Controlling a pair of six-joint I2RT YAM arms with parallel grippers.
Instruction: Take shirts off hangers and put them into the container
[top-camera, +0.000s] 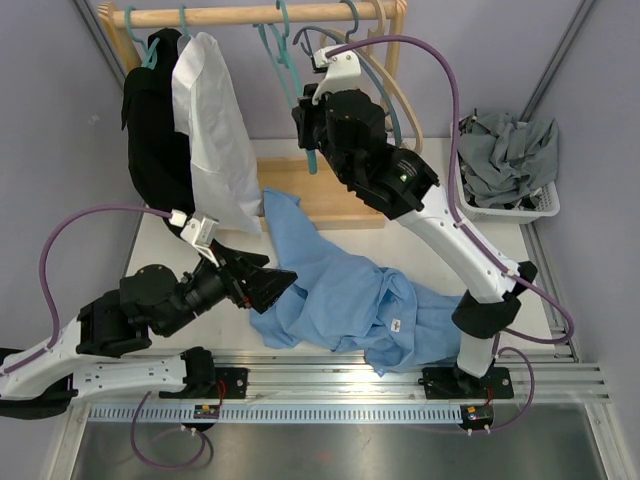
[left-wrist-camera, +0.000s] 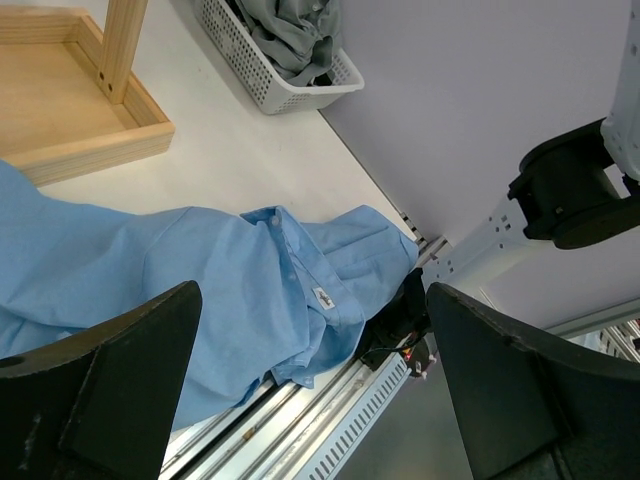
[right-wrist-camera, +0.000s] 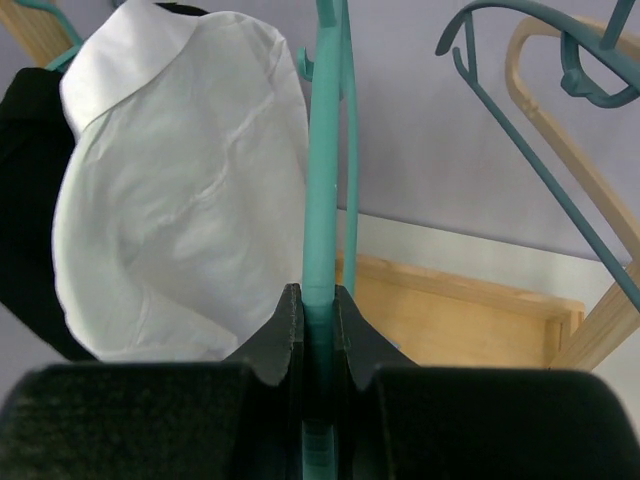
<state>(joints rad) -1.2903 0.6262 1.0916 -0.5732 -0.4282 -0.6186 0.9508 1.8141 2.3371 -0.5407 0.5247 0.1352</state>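
A teal hanger (right-wrist-camera: 322, 180) is being pinched by the right jaws — left jaws spread — neighbouring hangers (right-wrist-camera: 583, 78) at two o'clock risk being snagged.

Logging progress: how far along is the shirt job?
Done: grey shirt in the basket; light blue shirt off its hanger, on the table. In hand: right tool shut on a bare teal hanger; left tool open beside the blue shirt. Left: basket the blue shirt; white shirt and black shirt hang on the rail.
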